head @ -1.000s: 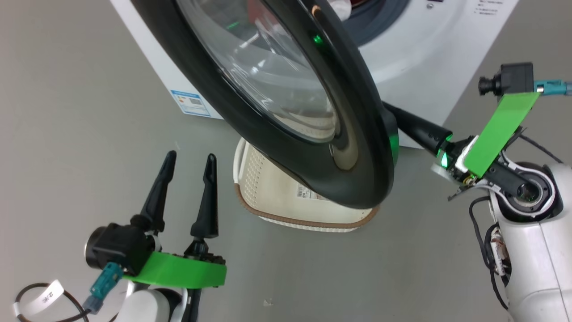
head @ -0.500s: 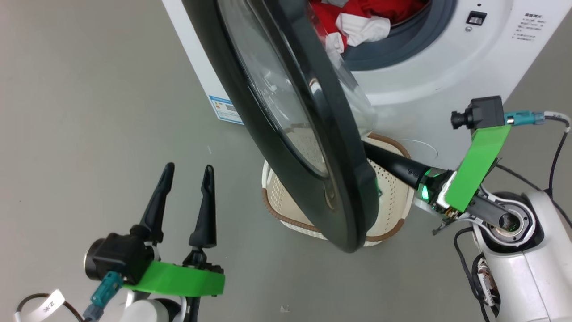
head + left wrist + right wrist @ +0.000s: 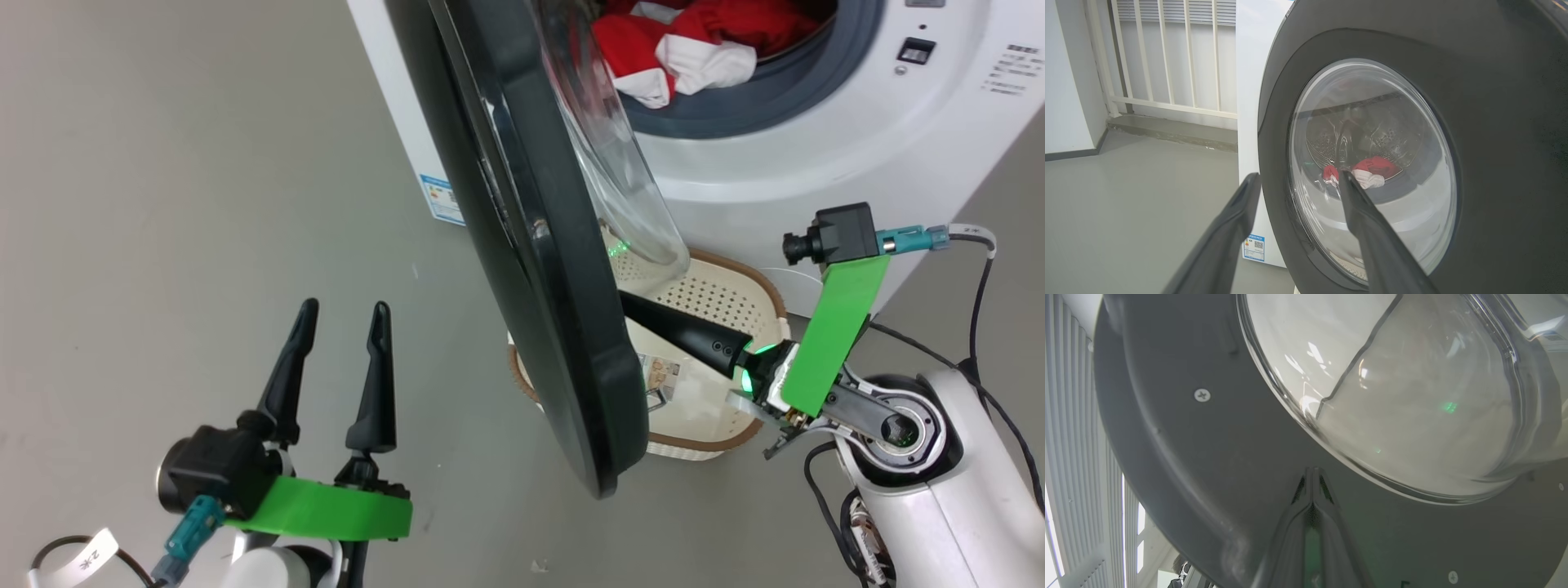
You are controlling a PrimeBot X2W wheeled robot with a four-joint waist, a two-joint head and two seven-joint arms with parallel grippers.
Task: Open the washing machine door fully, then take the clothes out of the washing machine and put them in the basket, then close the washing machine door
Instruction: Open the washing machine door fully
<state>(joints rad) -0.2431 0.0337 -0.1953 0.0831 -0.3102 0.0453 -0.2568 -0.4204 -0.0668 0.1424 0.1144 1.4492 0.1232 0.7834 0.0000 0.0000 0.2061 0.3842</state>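
- The washing machine door [image 3: 531, 269] stood almost edge-on in the head view. A second earlier its glass face had lain broadly across the opening. Even allowing for the camera's own shift, it had swung further away from the washing machine [image 3: 775, 163].
- The right hand [image 3: 633, 306] had its fingers pressed together on nothing. In the right wrist view its tips [image 3: 1312, 473] lay against the inner side of the door's black rim, just below the glass bowl [image 3: 1412, 396]. This was probably a push outward.
- The left hand [image 3: 344, 309] had its fingers spread apart and was empty. It hung over the floor [image 3: 163, 163] on the door's outer side, clear of it.
- The clothes [image 3: 694, 49], red with white, lay uncovered in the mouth of the drum, still to be taken out.
- The basket [image 3: 759, 286] sat on the floor in front of the machine, partly hidden by the door's lower edge. No clothes showed in the visible part.
- The opening step looked well advanced but not yet complete, and the door likely needed a further push before any reach inside.
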